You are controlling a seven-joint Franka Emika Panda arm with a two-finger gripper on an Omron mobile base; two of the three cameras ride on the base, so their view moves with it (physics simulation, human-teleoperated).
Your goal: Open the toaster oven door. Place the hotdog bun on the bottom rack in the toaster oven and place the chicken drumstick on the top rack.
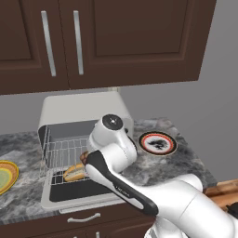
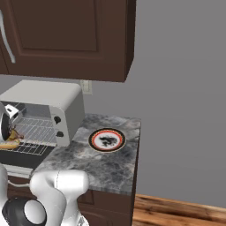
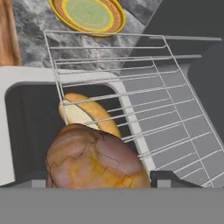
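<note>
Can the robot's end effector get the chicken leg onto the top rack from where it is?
Probably yes. The end effector holds the chicken drumstick right at the top rack, which is slid out over the open toaster oven door. Nothing blocks it.

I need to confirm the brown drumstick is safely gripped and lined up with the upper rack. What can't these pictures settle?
- Gripper fingertips: in the hand view the roasted brown chicken drumstick hides their contact.
- Left base view: the white arm's wrist covers the gripper and a small part of the tan hotdog bun.
- Right base view: the frame edge cuts off the light-grey toaster oven.
</note>
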